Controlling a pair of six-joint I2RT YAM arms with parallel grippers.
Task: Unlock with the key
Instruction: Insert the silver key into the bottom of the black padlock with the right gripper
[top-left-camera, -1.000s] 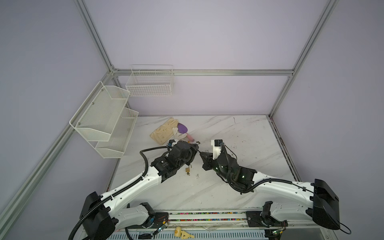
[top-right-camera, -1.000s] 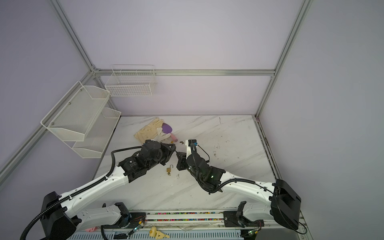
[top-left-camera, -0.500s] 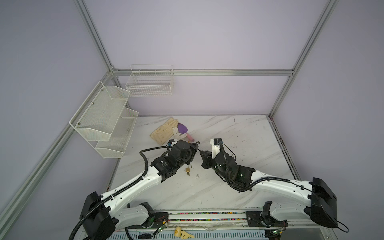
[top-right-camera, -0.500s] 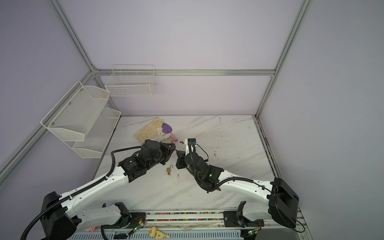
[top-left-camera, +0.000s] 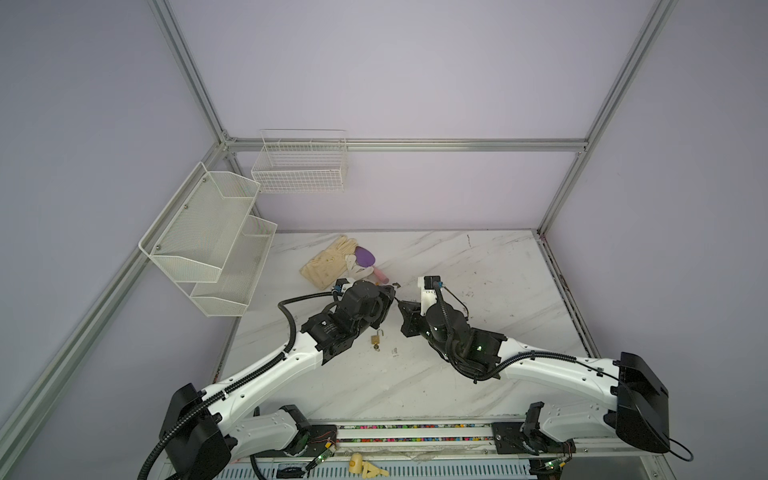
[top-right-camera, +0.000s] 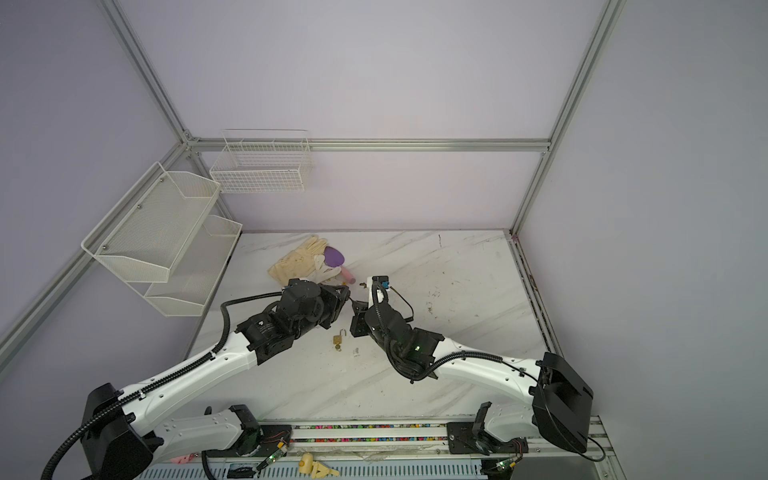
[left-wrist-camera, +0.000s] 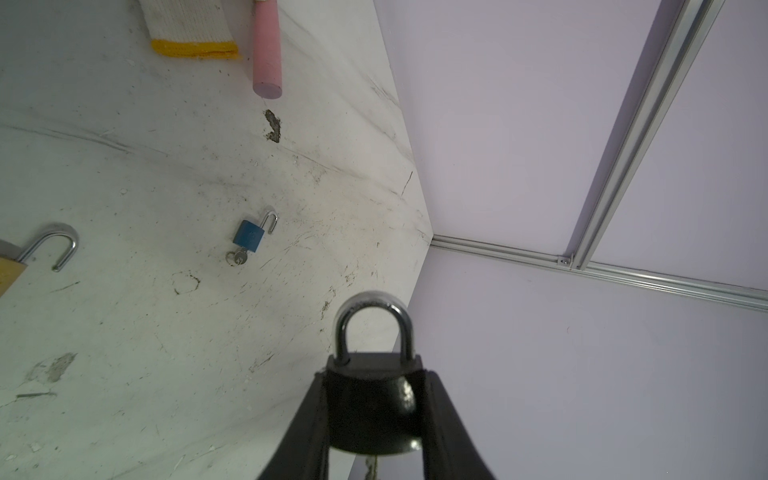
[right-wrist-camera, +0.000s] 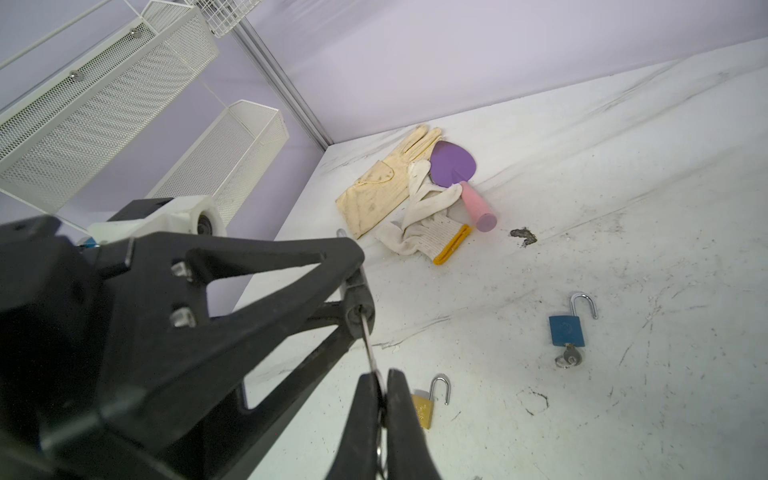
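My left gripper (left-wrist-camera: 374, 374) is shut on a black padlock (left-wrist-camera: 370, 399), one finger on each side of its body, and holds it above the table. Its steel shackle (left-wrist-camera: 374, 316) is closed. In the right wrist view my right gripper (right-wrist-camera: 381, 376) is shut on a thin silver key (right-wrist-camera: 370, 349). The key's blade runs up to the underside of the black padlock (right-wrist-camera: 357, 305). In both top views the left gripper (top-left-camera: 388, 297) (top-right-camera: 343, 297) and the right gripper (top-left-camera: 402, 309) (top-right-camera: 356, 309) meet tip to tip over the middle of the table.
A gold padlock (top-left-camera: 376, 338) (right-wrist-camera: 424, 409) with its shackle open lies under the grippers. A blue padlock (right-wrist-camera: 566, 330) (left-wrist-camera: 248, 241), open with a key in it, lies nearby. Gloves (top-left-camera: 328, 264) and a purple trowel (top-left-camera: 365, 257) lie behind. Wire shelves (top-left-camera: 208, 237) hang at the left.
My right gripper has edged a little to the left, toward the left gripper, with the key in it. The left arm has stayed in place.
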